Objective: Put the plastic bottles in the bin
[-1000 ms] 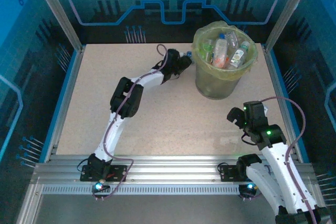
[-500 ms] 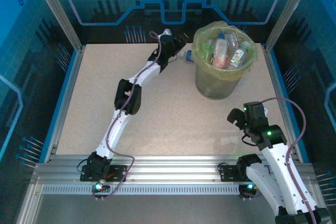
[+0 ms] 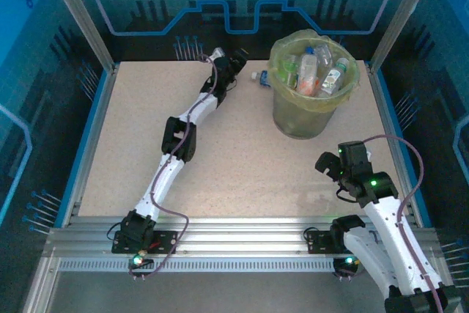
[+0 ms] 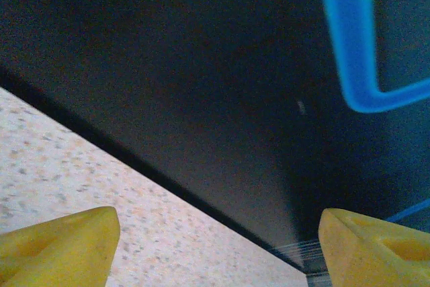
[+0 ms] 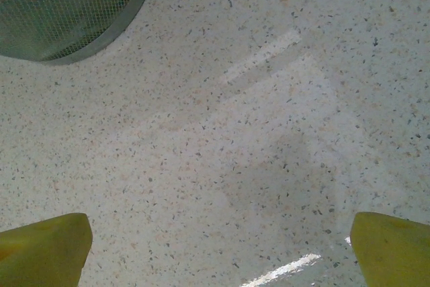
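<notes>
Lone bottle (image 3: pixel 259 76) lying just beside bin (image 3: pixel 299 119), label too small to read. Left pincer (image 4: pixel 216 233) spread wide, empty, at far edge of worktop (image 4: pixel 54 159). Right pincer (image 5: pixel 220 233) fully spread, holding nothing.

Left arm (image 3: pixel 157 181): white links, black joints, purple cable from base at rail (image 3: pixel 234 243). Right arm (image 3: pixel 388 236): same colours, green light on black joint away from rail. Fingers (image 4: pixel 60 243) yellow.

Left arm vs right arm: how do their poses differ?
The left arm is stretched to the far edge of the table, left of the bin; the right arm sits folded at the near right corner. The left arm's jaws face the dark back wall; the right arm's jaws face down at bare table. Both arms' jaws stand open, holding nothing.
</notes>
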`<action>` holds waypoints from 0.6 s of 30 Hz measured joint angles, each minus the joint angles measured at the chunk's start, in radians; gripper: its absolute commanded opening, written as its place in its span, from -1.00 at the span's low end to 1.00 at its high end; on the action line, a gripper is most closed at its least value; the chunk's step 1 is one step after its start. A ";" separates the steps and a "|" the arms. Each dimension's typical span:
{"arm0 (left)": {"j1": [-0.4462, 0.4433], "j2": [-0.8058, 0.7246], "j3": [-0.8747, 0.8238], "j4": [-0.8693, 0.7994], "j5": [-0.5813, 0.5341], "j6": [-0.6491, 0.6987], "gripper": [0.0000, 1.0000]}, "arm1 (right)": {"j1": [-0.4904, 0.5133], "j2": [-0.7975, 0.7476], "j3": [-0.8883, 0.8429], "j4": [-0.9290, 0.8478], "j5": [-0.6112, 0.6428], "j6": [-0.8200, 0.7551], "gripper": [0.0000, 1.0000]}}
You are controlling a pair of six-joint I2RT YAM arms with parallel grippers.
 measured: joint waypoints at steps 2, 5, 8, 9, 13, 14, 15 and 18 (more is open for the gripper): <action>0.003 0.011 0.002 -0.009 0.000 0.000 0.61 | 0.004 0.000 -0.005 0.003 -0.003 0.000 0.99; 0.002 0.022 0.011 -0.014 0.007 0.000 0.61 | 0.008 0.000 -0.006 0.008 -0.007 0.005 0.99; -0.003 0.026 0.017 -0.018 0.019 -0.002 0.60 | 0.014 0.003 -0.013 0.010 -0.012 0.011 0.99; -0.005 0.026 0.019 -0.018 0.023 -0.001 0.60 | 0.016 0.003 -0.015 0.011 -0.014 0.013 0.99; -0.018 0.032 0.028 -0.021 0.047 0.011 0.59 | 0.019 0.005 -0.018 0.011 -0.017 0.021 0.99; -0.024 0.032 0.028 -0.022 0.054 0.020 0.59 | 0.019 0.005 -0.018 0.010 -0.018 0.022 0.99; -0.029 0.032 0.028 -0.023 0.062 0.029 0.58 | 0.019 0.005 -0.018 0.011 -0.018 0.022 0.99; -0.051 0.033 0.030 -0.026 0.093 0.063 0.58 | 0.020 0.005 -0.018 0.011 -0.017 0.023 0.99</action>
